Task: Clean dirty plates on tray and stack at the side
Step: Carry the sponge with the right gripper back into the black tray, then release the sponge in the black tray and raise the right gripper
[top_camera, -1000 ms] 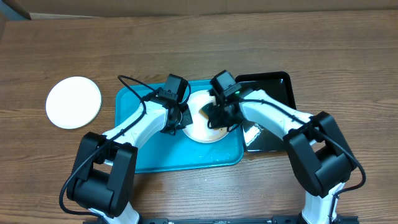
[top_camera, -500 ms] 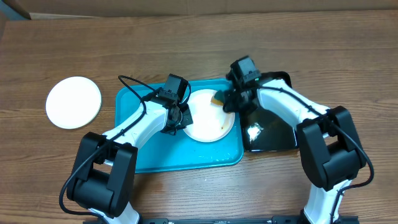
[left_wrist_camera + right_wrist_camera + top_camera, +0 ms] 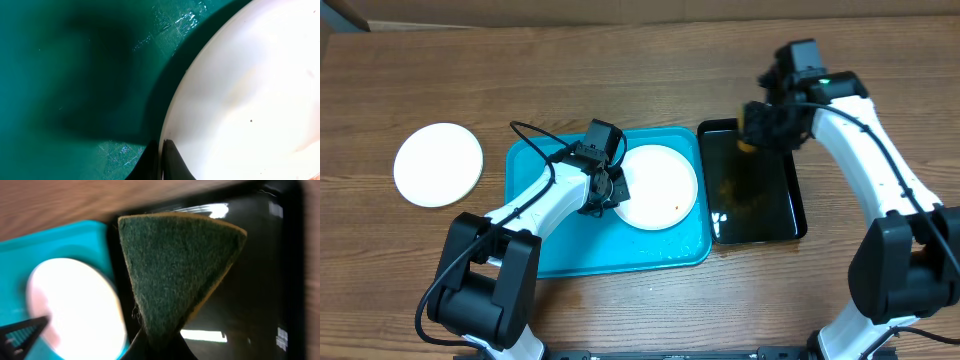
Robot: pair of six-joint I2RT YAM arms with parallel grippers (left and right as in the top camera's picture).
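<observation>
A white plate (image 3: 659,186) with small dark specks lies on the turquoise tray (image 3: 560,235). My left gripper (image 3: 611,190) is shut on the plate's left rim (image 3: 172,115), one finger above and one below it. My right gripper (image 3: 757,128) is shut on a green scouring sponge (image 3: 175,275) with a yellow edge, held over the far end of the black tray (image 3: 755,200). In the right wrist view the plate (image 3: 75,310) and turquoise tray (image 3: 60,240) lie to the left. A second white plate (image 3: 438,164) sits on the wood table at the left. The green-rimmed plate is out of view.
The glossy black tray (image 3: 270,280) lies right of the turquoise tray, touching it. A black cable (image 3: 535,135) loops over the turquoise tray's far left corner. A cardboard edge (image 3: 345,15) shows at the back left.
My right gripper has lifted the sponge off the plate and carried it right and back, over the black tray's far end. The left gripper and the plate have not moved.
</observation>
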